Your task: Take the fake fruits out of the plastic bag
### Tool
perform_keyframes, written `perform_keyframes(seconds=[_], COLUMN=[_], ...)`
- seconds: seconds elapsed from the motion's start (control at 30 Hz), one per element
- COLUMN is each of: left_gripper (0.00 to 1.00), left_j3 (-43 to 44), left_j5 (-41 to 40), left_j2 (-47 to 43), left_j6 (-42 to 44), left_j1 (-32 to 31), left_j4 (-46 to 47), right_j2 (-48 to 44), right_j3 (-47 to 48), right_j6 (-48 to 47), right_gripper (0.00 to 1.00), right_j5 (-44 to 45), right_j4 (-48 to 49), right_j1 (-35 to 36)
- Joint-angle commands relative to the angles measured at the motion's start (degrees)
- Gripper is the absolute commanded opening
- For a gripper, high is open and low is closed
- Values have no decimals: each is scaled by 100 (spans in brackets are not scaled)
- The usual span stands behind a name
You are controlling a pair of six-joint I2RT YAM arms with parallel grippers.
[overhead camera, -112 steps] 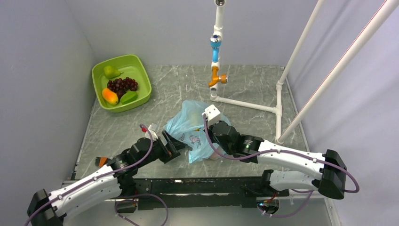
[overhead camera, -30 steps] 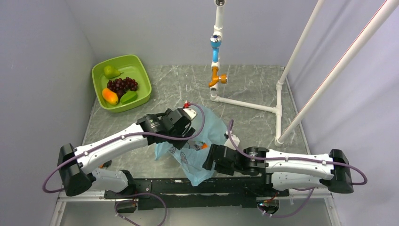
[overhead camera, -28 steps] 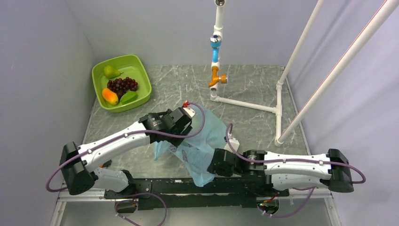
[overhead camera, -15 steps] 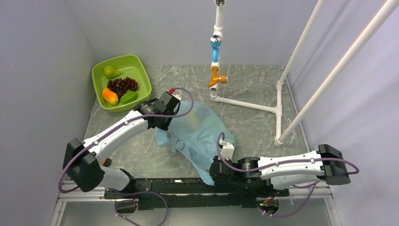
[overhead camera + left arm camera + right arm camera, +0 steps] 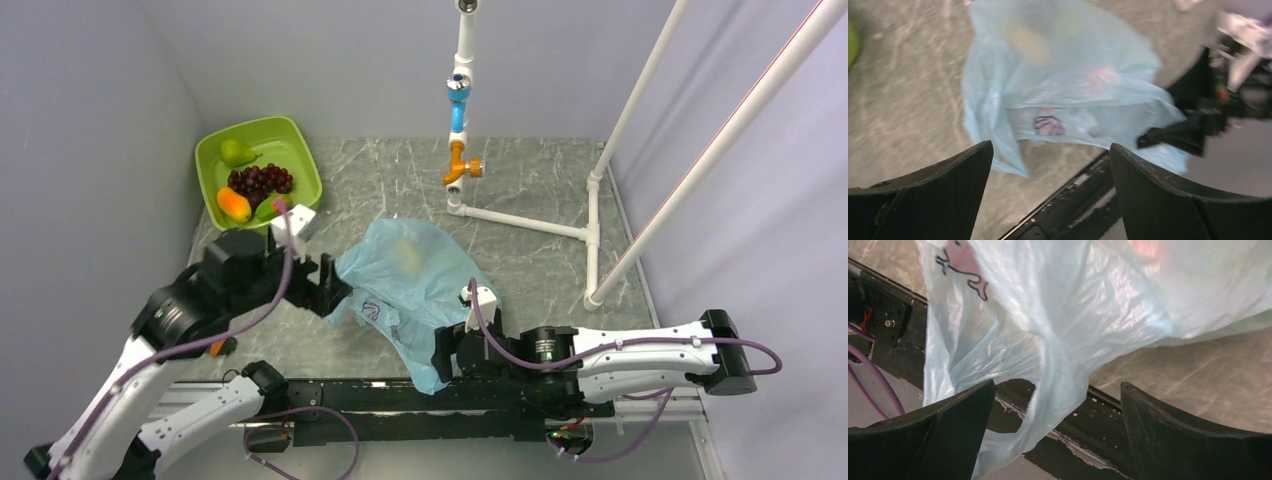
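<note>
Your left gripper (image 5: pixel 1048 150) and your right gripper (image 5: pixel 1056 385) both gape wide, and you grip nothing.
Your thin translucent light-blue plastic bag (image 5: pixel 410 275) lies crumpled on the grey marbled table (image 5: pixel 540 190) between your two arms, its near corner drooping over the table's near edge onto the black base rail (image 5: pixel 350 392). Your left gripper sits just beside its left edge; a fold of film hangs unclamped between your right fingers (image 5: pixel 948 435). The small glossy toy fruits (image 5: pixel 1029 42) show only as blurred yellow and reddish patches inside the film.
</note>
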Motion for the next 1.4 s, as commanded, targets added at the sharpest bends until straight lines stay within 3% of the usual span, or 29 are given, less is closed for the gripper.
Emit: perform_keyframes(seconds=[0.0,0.1,0.17,0.3,0.4,0.6,0.7,0.8,0.93,0.97,1.03,1.13,1.23,1.33,1.37], left_gripper=[92,89,87,82,76,65,55,53,54,55,55,51,46,23,24], left_j3=[-689,-1836,-2469,-3547,-3655,-3397,-3457,-3734,-4109,-4172,-4294,-4339,-3886,-3458,-3363], left_j5=[2121,2903,2823,2360,1300,-65,-746,-953,-1311,-1447,-1664,-1499,-1354,-1938,-2055], left_j2=[-970,-1486,-1624,-1538,-1176,-167,19,100,154,169,237,556,1201,1811,1974], left_j6=[-735,-1742,-2387,-3357,-3279,-2835,-2703,-2628,-2630,-2592,-2477,-2072,-2058,-2518,-2560], left_j1=[-5,-11,-23,-414,-1145,-2575,-2845,-2891,-2894,-2896,-2894,-2894,-2894,-2876,-2846], left_j4=[760,2305,3054,4828,4965,5001,4941,5272,5660,5767,6060,6799,6659,6065,6000], right_j2=[-66,172,279,272,338,231,112,111,271,335,333,184,179,258,266], right_j3=[843,1334,1469,1300,1177,814,529,346,185,228,277,246,411,630,655], right_j6=[-1466,-2251,-2890,-4077,-4266,-4773,-4905,-4980,-4718,-4436,-3996,-3887,-3650,-3682,-3680], right_gripper=[99,99,99,99,96,99,99,99,99,97,81,42,10,1,1], right_j5=[766,1329,1526,644,30,-992,-1206,-1460,-582,11,665,527,450,176,114], right_j4=[-405,-560,-361,896,1387,1824,1959,2022,2021,1897,1848,2188,2237,2233,2244], right_j1=[10,-3,-123,-1085,-1789,-1814,-1812,-1813,-1811,-1812,-1817,-1819,-1821,-1812,-1812])
